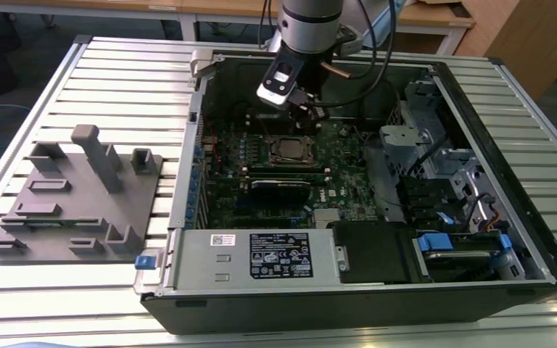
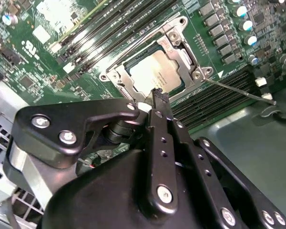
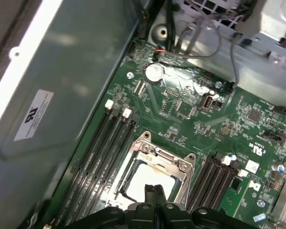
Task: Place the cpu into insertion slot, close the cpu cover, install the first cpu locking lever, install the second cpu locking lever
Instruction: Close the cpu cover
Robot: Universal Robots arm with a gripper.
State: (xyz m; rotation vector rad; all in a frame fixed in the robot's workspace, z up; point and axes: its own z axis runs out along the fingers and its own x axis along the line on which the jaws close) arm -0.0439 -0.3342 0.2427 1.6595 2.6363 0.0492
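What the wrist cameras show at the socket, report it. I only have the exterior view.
Observer: In the second wrist view the cpu lies under the cpu cover, which looks flat on it. Its silver top shows through the cover's window.
Operator: Give me the claw's state.
Observer: In the first wrist view the claw is shut, fingertips together with nothing between them.
Operator: Report the levers.
Observer: In the second wrist view one thin locking lever runs out from a corner of the cover across the memory slots. I cannot tell whether it is latched.
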